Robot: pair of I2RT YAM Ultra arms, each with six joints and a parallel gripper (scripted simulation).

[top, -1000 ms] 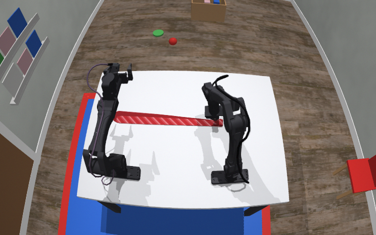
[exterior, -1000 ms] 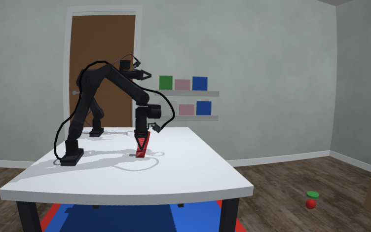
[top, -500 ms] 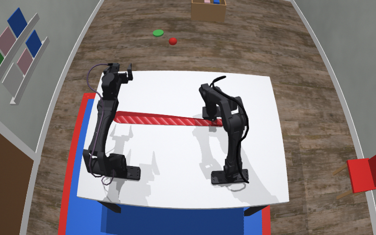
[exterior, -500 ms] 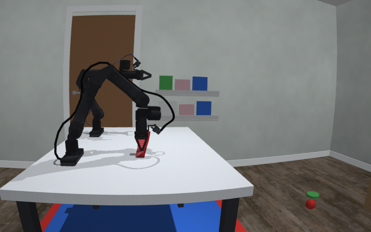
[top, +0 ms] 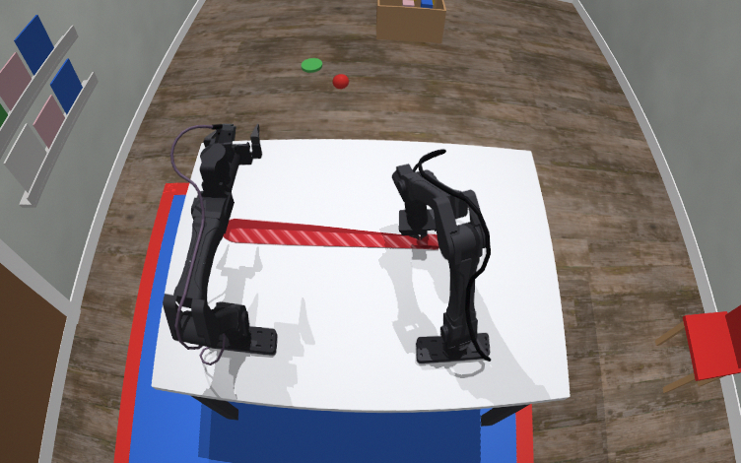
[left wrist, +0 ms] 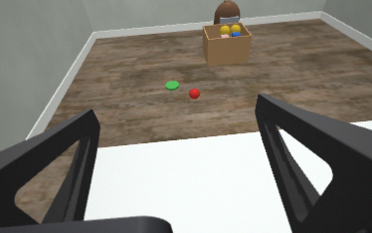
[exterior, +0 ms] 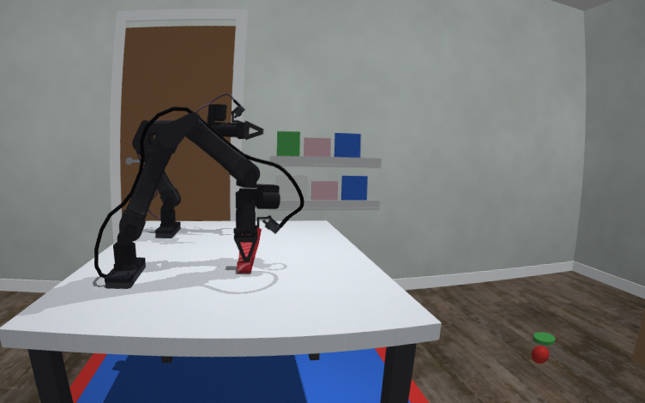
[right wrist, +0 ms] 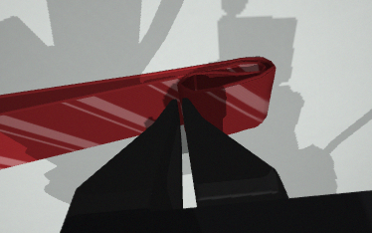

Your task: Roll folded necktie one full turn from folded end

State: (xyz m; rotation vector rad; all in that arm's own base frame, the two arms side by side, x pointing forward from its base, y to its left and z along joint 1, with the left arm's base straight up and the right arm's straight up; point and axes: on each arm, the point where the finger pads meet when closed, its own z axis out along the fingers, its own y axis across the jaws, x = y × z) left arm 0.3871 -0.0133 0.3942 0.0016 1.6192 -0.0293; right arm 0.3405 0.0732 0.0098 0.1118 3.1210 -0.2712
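Observation:
The red striped necktie lies lengthwise across the table. Its wide end is partly hidden by the left arm in the top view. Its other end is turned over into a flattened loop, open along its far edge in the right wrist view. The loop's inner edge lies on the tie. My right gripper points down, nearly closed, with its tips at that inner edge. No cloth shows clearly between them. My left gripper is open and empty, high above the table's back left.
The white table carries both arms. The left arm reaches over the tie's wide end. The right arm stands by the looped end. A red ball and a cardboard box are on the floor behind.

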